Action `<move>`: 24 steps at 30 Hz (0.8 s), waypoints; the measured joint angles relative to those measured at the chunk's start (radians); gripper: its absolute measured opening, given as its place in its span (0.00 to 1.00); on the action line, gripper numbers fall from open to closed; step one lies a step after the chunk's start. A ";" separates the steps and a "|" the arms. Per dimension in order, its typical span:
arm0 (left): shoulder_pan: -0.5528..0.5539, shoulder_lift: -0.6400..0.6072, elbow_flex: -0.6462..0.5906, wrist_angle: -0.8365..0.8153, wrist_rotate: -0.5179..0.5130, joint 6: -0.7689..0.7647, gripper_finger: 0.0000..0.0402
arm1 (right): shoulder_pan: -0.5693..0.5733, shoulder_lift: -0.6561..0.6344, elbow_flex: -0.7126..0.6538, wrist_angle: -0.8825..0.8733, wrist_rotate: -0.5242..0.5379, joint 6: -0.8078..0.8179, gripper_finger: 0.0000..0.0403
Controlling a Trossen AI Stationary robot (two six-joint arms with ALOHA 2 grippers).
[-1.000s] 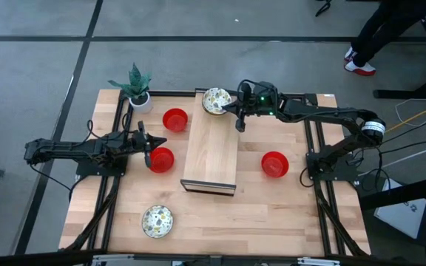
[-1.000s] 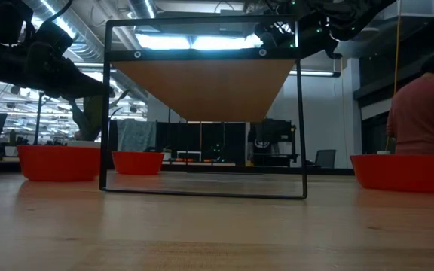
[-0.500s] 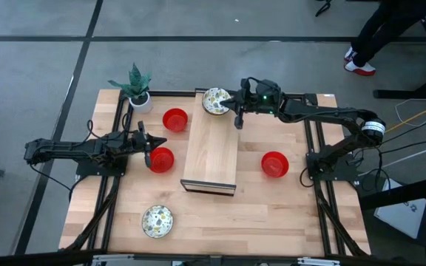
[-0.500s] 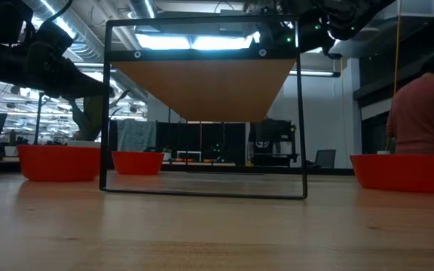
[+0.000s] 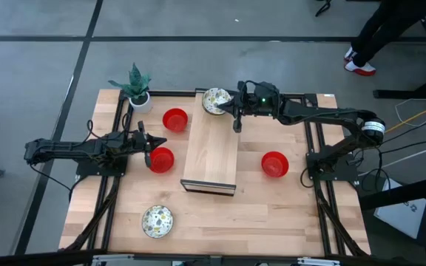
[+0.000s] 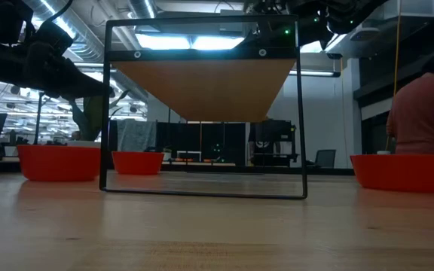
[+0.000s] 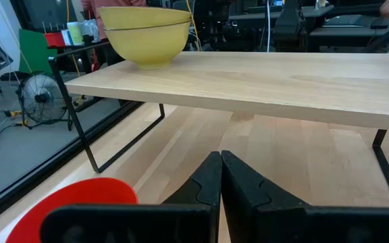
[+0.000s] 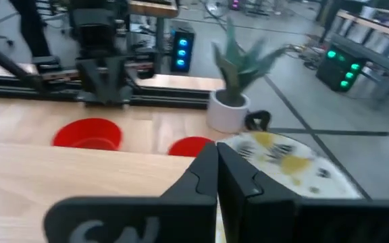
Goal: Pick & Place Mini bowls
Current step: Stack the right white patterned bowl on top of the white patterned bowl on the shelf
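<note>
**Speckled bowls on the shelf's far end**

Two stacked cream speckled bowls sit at the far end of the wooden shelf [image 5: 211, 151]. The right hand [image 5: 237, 125] hovers just beside them, clenched and empty. The left hand [image 5: 148, 157], clenched, hangs beside a glossy red bowl [image 5: 161, 159] on the worktop [image 5: 220, 214].

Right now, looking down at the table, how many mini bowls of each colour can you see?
Red bowls: 3
Speckled cream bowls: 3
Total: 6
</note>
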 joint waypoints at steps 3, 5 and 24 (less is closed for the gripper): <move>0.000 0.000 0.000 0.000 0.000 0.000 0.01 | 0.036 0.000 0.000 0.001 -0.001 -0.010 0.00; 0.000 0.000 0.000 0.000 0.000 0.000 0.01 | 0.060 0.000 0.000 0.000 0.008 -0.024 0.00; 0.000 0.000 0.000 0.000 0.000 0.000 0.01 | 0.051 0.037 0.154 -0.003 0.076 -0.071 0.00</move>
